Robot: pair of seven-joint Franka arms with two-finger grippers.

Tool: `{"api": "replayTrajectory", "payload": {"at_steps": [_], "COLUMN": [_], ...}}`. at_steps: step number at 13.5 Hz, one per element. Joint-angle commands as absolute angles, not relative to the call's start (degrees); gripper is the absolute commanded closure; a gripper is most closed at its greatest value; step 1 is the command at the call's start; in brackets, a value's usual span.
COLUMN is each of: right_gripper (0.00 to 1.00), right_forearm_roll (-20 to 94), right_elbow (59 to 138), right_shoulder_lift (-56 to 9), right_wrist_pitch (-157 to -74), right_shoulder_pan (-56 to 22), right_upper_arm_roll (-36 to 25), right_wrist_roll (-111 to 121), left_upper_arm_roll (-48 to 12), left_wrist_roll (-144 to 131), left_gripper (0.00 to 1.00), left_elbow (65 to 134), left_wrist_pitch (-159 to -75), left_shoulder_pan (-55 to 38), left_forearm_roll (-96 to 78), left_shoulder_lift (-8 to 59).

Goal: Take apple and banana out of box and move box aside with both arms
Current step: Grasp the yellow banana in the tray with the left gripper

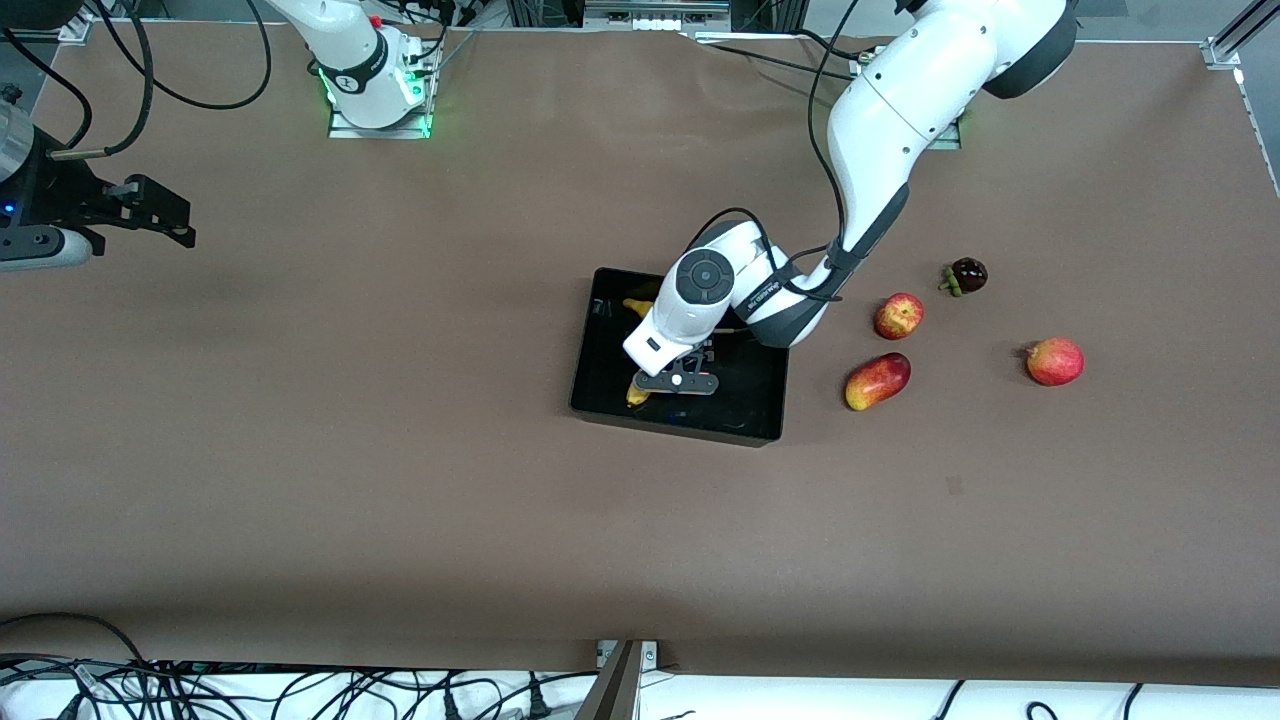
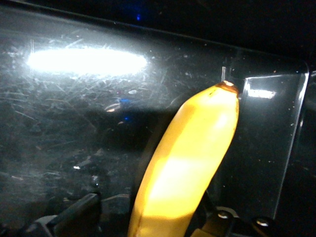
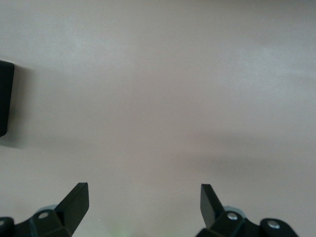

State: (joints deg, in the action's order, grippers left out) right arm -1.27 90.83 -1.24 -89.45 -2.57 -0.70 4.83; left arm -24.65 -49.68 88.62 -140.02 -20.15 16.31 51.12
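Observation:
The black box (image 1: 752,400) sits mid-table. The yellow banana (image 1: 637,395) lies in it, mostly hidden under the left arm. In the left wrist view the banana (image 2: 187,158) rests on the box's glossy floor (image 2: 74,123). My left gripper (image 1: 678,382) is down in the box, open, with its fingers (image 2: 76,215) on either side of the banana (image 2: 148,210) and a gap at one side. The red-and-yellow apple (image 1: 898,316) lies on the table beside the box, toward the left arm's end. My right gripper (image 1: 170,220) waits open and empty (image 3: 143,197) over bare table at the right arm's end.
A red-yellow oblong fruit (image 1: 877,381), a round red fruit (image 1: 1054,361) and a small dark fruit (image 1: 967,275) lie near the apple. A black thing (image 3: 5,98) shows at the edge of the right wrist view. The brown table (image 1: 350,450) is bare toward the front camera.

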Motion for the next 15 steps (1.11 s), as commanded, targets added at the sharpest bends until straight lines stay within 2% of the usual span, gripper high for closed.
{"api": "replayTrajectory", "payload": {"at_steps": [1, 5, 7, 10, 15], "right_gripper": [0.00, 0.00, 0.00, 0.00, 0.00], "right_forearm_roll": [-2.1, -2.1, -2.1, -2.1, -2.1], "right_elbow": [89.9, 89.8, 89.8, 89.8, 89.8], "right_shoulder_lift": [-1.7, -1.6, -1.7, -1.7, -1.7], "right_wrist_pitch": [-89.2, -89.2, -89.2, -89.2, -89.2], "right_shoulder_pan": [-1.9, -1.9, -1.9, -1.9, -1.9], "right_upper_arm_roll": [0.1, 0.1, 0.1, 0.1, 0.1], "right_wrist_roll": [4.5, 4.5, 4.5, 4.5, 4.5], "left_upper_arm_roll": [-23.8, -23.9, -24.7, -27.1, -27.2], "left_wrist_roll": [-51.3, -51.6, -51.4, -51.0, -43.1], "left_gripper": [0.99, 1.00, 1.00, 1.00, 1.00], "left_elbow": [87.0, 87.0, 86.0, 86.0, 86.0], "left_wrist_pitch": [-139.7, -137.8, -127.1, -122.4, -108.1], "left_shoulder_pan": [-20.8, -20.2, -18.5, -14.7, -7.3], "left_forearm_roll": [17.8, 17.2, 16.9, 12.9, 11.4], "left_shoulder_lift": [51.6, 49.5, 44.8, 39.4, 30.9]}}
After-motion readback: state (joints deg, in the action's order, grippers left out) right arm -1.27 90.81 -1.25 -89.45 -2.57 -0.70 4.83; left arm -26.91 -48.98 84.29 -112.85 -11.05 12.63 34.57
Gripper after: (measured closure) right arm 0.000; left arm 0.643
